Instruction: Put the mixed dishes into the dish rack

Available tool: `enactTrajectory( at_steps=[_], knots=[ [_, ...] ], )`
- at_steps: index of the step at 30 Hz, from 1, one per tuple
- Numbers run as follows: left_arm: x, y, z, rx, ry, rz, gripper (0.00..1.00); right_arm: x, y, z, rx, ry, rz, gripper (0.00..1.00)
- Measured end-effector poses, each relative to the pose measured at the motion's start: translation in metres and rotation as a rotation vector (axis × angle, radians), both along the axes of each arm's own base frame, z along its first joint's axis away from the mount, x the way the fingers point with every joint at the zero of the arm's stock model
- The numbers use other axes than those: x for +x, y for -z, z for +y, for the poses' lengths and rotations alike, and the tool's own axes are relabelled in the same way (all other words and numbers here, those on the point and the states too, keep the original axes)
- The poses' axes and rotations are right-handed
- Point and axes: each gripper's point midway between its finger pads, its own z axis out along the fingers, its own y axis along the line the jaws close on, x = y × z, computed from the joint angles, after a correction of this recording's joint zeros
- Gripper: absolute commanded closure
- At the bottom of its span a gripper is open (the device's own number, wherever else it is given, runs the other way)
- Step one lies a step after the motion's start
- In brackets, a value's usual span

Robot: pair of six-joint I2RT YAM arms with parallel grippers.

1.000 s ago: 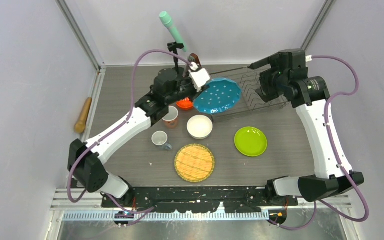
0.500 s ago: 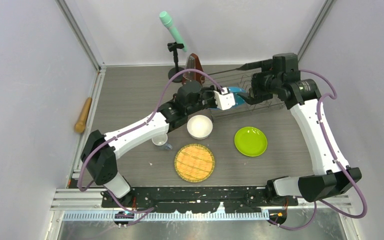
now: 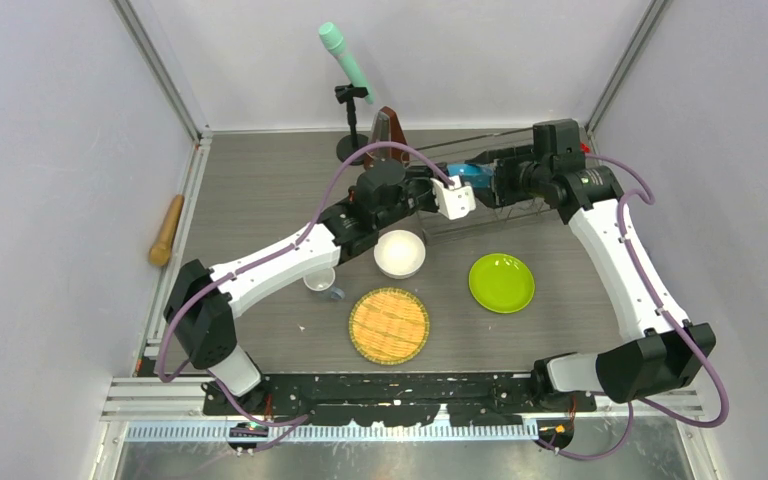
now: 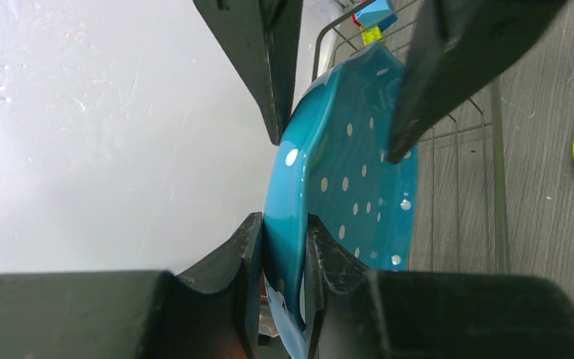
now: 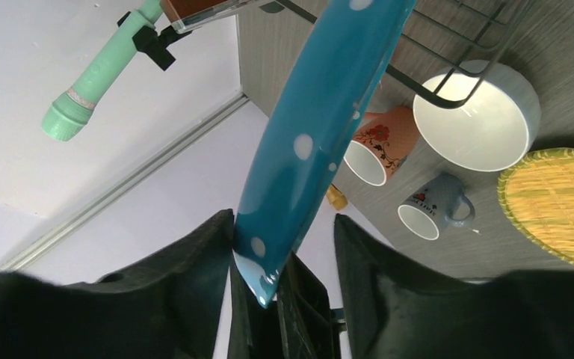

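1. Tabletop [image 3: 260, 190] of dark wood grain, seen from above, with both grippers meeting at its far right side over one dish.
2. That dish is a scalloped teal plate with white dots [image 4: 344, 172]. It stands on edge, held up between the two grippers.
3. The left gripper [image 4: 284, 228] is closed narrowly on the plate's near rim, with one black finger pressed to each face.
4. The right gripper [image 5: 282, 221] is spread wide, its fingers straddling the opposite rim. A clear gap shows between the plate and one finger. The other finger appears to touch it.
5. The plate is at the left end of the dish rack [image 4: 498, 187], whose grey wires run behind it. Small red, blue and yellow pieces [image 4: 376, 13] sit at the rack's far corner. The plate's lower edge is held clear above the prongs.
6. The other dishes sit on the tabletop outside the rack. A white bowl [image 3: 400, 253] is just beside the rack's near left corner, and a lime-green plate [image 3: 501, 282] lies in front of the rack.
7. A pinkish patterned mug [image 5: 381, 146] stands next to the bowl. A small grey-white mug with blue handle [image 5: 432, 209] stands near both.
8. A round woven mat [image 3: 389, 325] lies near the front edge. A brown metronome [image 3: 387, 125] and a mint-green microphone [image 3: 343, 55] on a stand are at the back.
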Motion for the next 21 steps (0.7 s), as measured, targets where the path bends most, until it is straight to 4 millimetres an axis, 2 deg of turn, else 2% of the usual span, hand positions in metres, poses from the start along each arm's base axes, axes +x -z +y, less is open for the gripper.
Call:
enactTrajectory(
  at_steps=[1,3,5,7,9,11,13,14,18,21],
  knots=[
    [-0.001,0.000,-0.001,0.001,0.006,-0.003,1.00,0.003,0.001,0.001,0.013,0.004,-0.003,0.68],
    [-0.004,0.002,-0.004,0.005,0.015,-0.001,1.00,0.009,-0.003,0.004,0.044,0.016,-0.021,0.93],
    [-0.001,0.000,-0.005,-0.012,-0.005,-0.004,1.00,0.015,-0.007,0.005,0.093,0.049,-0.015,0.99],
    [0.002,-0.002,-0.005,-0.031,-0.020,-0.010,0.85,0.021,-0.011,0.006,0.105,0.053,-0.035,0.99],
    [0.003,-0.004,-0.004,-0.038,-0.030,-0.013,0.65,0.023,-0.012,0.006,0.109,0.050,-0.045,1.00],
    [0.003,-0.006,-0.005,-0.048,-0.028,-0.016,0.51,0.024,-0.013,0.005,0.103,0.050,-0.055,1.00],
    [0.001,-0.014,-0.008,-0.082,-0.017,-0.023,0.43,0.026,-0.009,0.000,0.078,0.063,-0.056,1.00],
    [-0.002,-0.018,-0.009,-0.105,-0.009,-0.018,0.36,0.026,-0.005,-0.003,0.065,0.068,-0.053,1.00],
    [-0.011,-0.032,-0.011,-0.203,0.016,0.016,0.22,0.033,0.008,-0.021,0.016,0.128,-0.042,1.00],
    [-0.020,-0.052,-0.004,-0.292,0.024,0.041,0.20,0.041,0.018,-0.043,-0.030,0.190,-0.039,1.00]
  ],
)
